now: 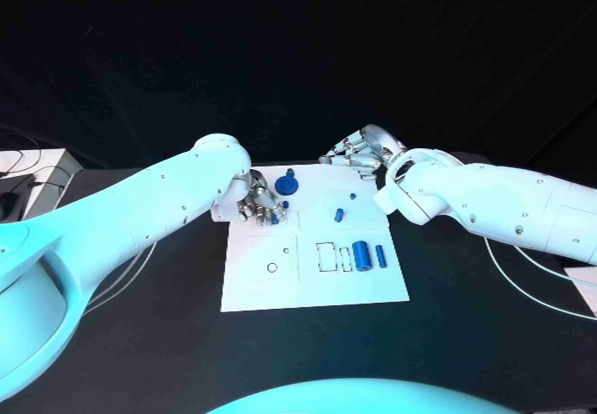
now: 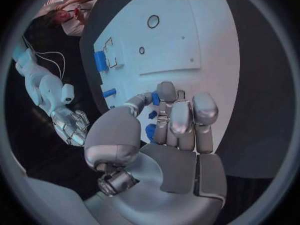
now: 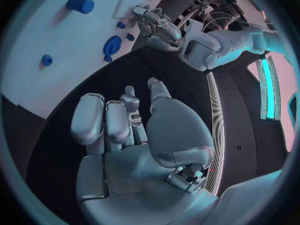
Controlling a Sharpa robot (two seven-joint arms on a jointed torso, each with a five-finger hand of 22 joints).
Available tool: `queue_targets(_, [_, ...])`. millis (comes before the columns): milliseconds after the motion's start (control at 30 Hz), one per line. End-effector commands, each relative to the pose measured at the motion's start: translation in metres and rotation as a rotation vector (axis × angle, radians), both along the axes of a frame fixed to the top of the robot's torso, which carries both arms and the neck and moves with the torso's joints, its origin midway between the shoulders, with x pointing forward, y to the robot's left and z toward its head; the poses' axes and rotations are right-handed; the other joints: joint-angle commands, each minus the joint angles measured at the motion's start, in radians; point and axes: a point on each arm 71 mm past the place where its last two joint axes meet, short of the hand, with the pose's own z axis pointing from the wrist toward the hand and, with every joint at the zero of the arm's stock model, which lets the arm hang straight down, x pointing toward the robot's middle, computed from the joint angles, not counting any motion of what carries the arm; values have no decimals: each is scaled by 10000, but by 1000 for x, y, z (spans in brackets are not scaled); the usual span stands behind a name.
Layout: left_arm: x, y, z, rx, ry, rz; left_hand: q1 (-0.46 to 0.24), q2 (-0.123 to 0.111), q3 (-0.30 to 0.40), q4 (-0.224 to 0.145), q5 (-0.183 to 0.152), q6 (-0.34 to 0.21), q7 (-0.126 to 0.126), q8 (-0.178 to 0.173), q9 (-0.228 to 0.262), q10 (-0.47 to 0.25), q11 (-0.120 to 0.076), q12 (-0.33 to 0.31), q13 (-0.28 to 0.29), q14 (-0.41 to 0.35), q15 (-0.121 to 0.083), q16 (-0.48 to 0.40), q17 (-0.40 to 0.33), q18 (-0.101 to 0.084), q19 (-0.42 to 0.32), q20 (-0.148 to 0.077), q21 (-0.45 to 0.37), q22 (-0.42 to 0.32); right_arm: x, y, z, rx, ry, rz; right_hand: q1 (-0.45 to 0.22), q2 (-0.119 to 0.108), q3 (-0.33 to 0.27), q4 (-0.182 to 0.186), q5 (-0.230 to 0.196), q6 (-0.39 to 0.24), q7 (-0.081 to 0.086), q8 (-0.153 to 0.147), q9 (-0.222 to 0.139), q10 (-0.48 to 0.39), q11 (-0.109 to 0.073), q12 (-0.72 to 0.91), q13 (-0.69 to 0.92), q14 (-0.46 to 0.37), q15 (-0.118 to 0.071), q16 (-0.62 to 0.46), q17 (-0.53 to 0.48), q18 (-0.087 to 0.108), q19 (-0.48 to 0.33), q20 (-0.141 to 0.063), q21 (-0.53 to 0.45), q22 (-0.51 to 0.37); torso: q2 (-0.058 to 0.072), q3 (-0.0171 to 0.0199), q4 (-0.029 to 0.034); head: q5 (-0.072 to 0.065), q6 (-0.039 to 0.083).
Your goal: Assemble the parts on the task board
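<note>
The left hand rests at the task board's far left corner, fingers curled around small blue pieces, seemingly gathering one; whether it grips one, I cannot tell. The right hand hovers empty beyond the board's far edge, fingers loosely curled, apparently waiting.

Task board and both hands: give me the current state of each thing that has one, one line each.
task board: flat on the table, uncovered.
left hand: over the board's far left corner, fingers curled down among small blue parts; whether it grips one is unclear.
right hand: at the board's far edge, holding nothing.
large blue cylinder: lying on the board.
slim blue pin: lying beside it.
blue round part: on the board, untouched.
</note>
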Motion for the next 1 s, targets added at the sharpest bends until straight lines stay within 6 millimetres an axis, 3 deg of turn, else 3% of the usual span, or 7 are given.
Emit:
queue_targets(33, [-6, 0, -12, 300, 411, -120, 536, 343, -440, -9, -49, 86, -36, -36, -18, 109, -2, -57, 11, 57, 19, 27, 20, -63, 81, -31, -35, 17, 0, 1, 1, -76, -75, 196, -48, 54, 20, -61, 55, 56, 1, -67, -14, 65, -12, -7, 9, -6, -38, -44, -17, 31, 433, -55, 2, 1436, 8, 7, -6, -3, 8])
queue_targets(367, [-6, 2, -11, 283, 211, 8, 1031, 269, -2888, 319, -92, 182, -77, -92, -160, 138, -7, -87, 21, 65, 4, 18, 34, -75, 103, -51, -49, 46, 0, 0, 1, -84, -86, 170, -48, 54, 20, -61, 55, 56, 1, -67, -14, 65, -12, -7, 9, -6, -38, -44, -17, 31, 433, -55, 2, 1436, -4, 2, -3, -11, 21])
queue_targets(467, [-6, 3, -11, 273, 152, 51, 1353, 410, -4429, 537, -181, 245, -105, -97, -199, 160, -7, -86, 26, 71, -4, 26, 45, -79, 135, -59, -27, 75, 0, -1, 1, -85, -89, 163, -48, 54, 20, -61, 55, 56, 1, -67, -14, 65, -12, -7, 9, -6, -38, -44, -17, 31, 433, -55, 2, 1436, -5, -1, 4, -11, 20])
queue_targets(500, [-6, 4, -10, 268, 131, 67, 1281, 354, -4593, 594, -453, 262, -83, -89, -198, 164, -22, -84, 27, 71, 1, 29, 48, -83, 130, -52, -27, 80, 0, -1, 1, -86, -89, 161, -48, 54, 20, -61, 55, 56, 1, -67, -14, 65, -12, -7, 9, -6, -38, -44, -17, 31, 433, -55, 2, 1436, -2, -1, 3, -9, 22])
queue_targets(600, [-5, 5, -10, 250, 49, 140, 1179, 331, -4989, 764, -2009, 300, -53, -56, -176, 181, -6, -76, 30, 75, 10, 42, 63, -84, 140, -46, -14, 95, 0, -1, 1, -90, -91, 151, -51, 58, 23, -74, 78, 53, 3, -70, -19, 55, -11, -17, 3, -7, -37, -49, -22, 34, 429, -55, -18, 1431, -16, -7, 10, -9, 35])
queue_targets(733, [-5, 8, -9, 244, -35, 224, 1062, 277, -5445, 1089, -3202, 320, -54, -16, -141, 197, 1, -58, 37, 83, 16, 82, 106, -84, 165, -35, 35, 141, 0, -2, 1, -93, -92, 141, -51, 58, 23, -74, 78, 53, 3, -70, -19, 55, -11, -17, 3, -7, -37, -49, -22, 34, 429, -55, -18, 1431, -11, -7, 14, 2, 51])
queue_targets(1000, [-6, 14, -6, 244, -209, 328, 1252, 216, -5750, 1481, -3833, 306, -50, 29, -110, 201, 4, -44, 40, 84, 19, 100, 124, -76, 176, -30, 43, 163, 0, -4, 0, -107, -94, 91, -51, 58, 23, -74, 78, 53, 3, -70, -19, 55, -11, -17, 3, -7, -37, -49, -22, 34, 429, -55, -18, 1431, -26, -10, 14, 28, 58])
